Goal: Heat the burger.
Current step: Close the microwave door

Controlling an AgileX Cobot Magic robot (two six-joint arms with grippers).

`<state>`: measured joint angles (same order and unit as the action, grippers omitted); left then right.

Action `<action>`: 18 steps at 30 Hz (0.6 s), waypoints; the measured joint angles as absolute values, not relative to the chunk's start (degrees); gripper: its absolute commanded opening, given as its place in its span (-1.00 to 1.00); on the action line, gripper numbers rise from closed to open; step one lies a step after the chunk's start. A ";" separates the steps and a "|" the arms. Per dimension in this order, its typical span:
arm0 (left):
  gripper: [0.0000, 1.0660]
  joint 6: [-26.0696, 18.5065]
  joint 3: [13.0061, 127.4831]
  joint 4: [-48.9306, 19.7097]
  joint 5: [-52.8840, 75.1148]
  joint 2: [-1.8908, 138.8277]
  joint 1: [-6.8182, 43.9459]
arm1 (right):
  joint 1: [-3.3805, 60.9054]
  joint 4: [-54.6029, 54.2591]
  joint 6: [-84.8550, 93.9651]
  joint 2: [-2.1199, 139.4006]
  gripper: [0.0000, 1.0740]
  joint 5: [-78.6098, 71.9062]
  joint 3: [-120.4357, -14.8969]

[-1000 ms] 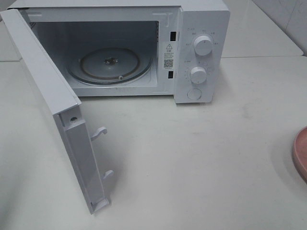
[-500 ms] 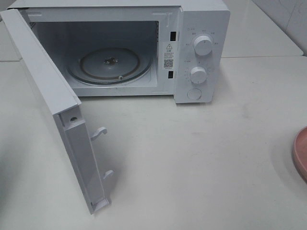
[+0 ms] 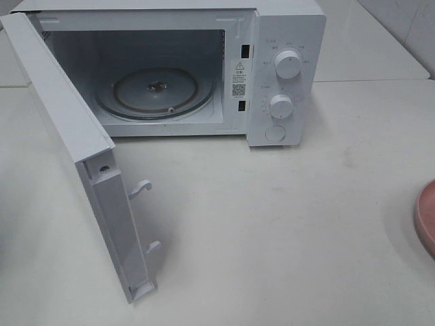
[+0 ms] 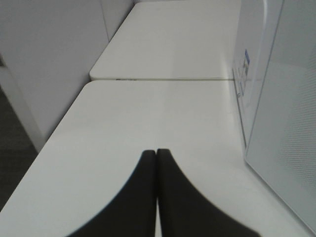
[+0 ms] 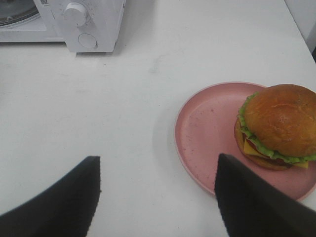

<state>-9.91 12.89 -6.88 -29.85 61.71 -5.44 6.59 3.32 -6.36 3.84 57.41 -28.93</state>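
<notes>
Beside microwave (image 3: 285, 75) cavity: warning label (image 3: 239, 66)

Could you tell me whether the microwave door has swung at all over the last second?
No. In the overhead view the door stands open at the same angle, its lower corner at the same spot on the table relative to the microwave.

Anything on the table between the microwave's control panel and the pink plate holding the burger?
No. In the right wrist view, only bare white table separates the microwave from the pink plate with the burger.
</notes>
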 measured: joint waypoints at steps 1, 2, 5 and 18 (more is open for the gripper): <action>-1.00 -5.96 12.72 -1.38 -32.49 64.29 -5.44 | 6.59 3.32 -6.36 3.84 0.20 57.41 -28.93; -1.00 -5.96 12.72 -1.38 -32.49 64.29 -5.44 | 6.59 3.32 -6.36 3.84 0.20 57.41 -28.93; -1.00 0.34 12.89 7.22 -35.24 67.95 -5.44 | 6.59 3.32 -6.36 3.84 0.20 57.41 -28.93; -1.00 18.56 18.28 36.67 -48.47 81.70 -5.27 | 6.59 3.32 -6.36 3.84 0.20 57.41 -28.93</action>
